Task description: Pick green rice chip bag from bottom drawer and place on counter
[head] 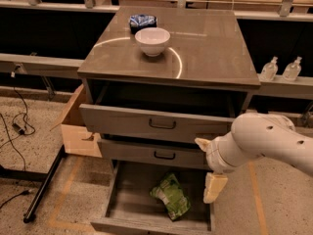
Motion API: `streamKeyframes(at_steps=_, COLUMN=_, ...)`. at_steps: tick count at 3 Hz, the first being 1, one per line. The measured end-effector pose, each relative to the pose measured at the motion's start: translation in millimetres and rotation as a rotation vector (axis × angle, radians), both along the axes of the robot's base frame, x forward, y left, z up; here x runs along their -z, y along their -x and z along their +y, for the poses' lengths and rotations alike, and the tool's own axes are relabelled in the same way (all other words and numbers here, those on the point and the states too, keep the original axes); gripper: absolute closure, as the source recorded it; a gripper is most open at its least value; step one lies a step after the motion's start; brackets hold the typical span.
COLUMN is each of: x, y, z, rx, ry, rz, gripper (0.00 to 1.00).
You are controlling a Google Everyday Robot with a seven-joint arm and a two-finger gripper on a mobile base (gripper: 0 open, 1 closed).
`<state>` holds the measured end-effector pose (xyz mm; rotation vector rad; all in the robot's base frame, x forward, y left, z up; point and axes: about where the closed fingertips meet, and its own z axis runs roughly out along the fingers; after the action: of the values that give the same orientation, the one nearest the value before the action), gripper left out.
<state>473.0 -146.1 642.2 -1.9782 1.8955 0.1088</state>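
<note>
The green rice chip bag (171, 196) lies crinkled on the floor of the open bottom drawer (128, 202), right of its middle. My gripper (209, 166) hangs on the white arm over the drawer's right side, just right of the bag and above it, not touching it. Its two cream fingers stand apart: one points down into the drawer (214, 187), the other sticks out left by the middle drawer (202, 143). The gripper is open and holds nothing. The glossy grey-brown counter (210, 48) tops the cabinet.
A white bowl (152, 40) and a small blue-and-white packet (142, 20) sit on the counter's back left. The top drawer (122, 121) and middle drawer (127, 151) stand partly pulled out above the bag. A cardboard box (76, 129) and a black stand leg (44, 185) are at the left.
</note>
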Motion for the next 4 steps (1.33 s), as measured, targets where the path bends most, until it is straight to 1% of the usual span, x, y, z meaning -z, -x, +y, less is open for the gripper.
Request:
streamKeyframes(at_steps=1, x=38.3, y=9.9, z=-1.5, rx=0.05, ry=-0.033, rz=0.066, gripper=0.0)
streamKeyframes(at_steps=2, x=97.6, y=25.2, z=-2.0, rx=0.13, ry=-0.099, rz=0.133, gripper=0.0)
streamKeyframes(at_steps=3, x=149.9, y=31.0, z=0.7, rx=0.204, ry=-0.191, rz=0.137, gripper=0.0)
streamKeyframes(at_steps=4, x=221.0, y=29.7, z=13.6, rx=0.275, ry=-0.292, rz=0.124, gripper=0.0)
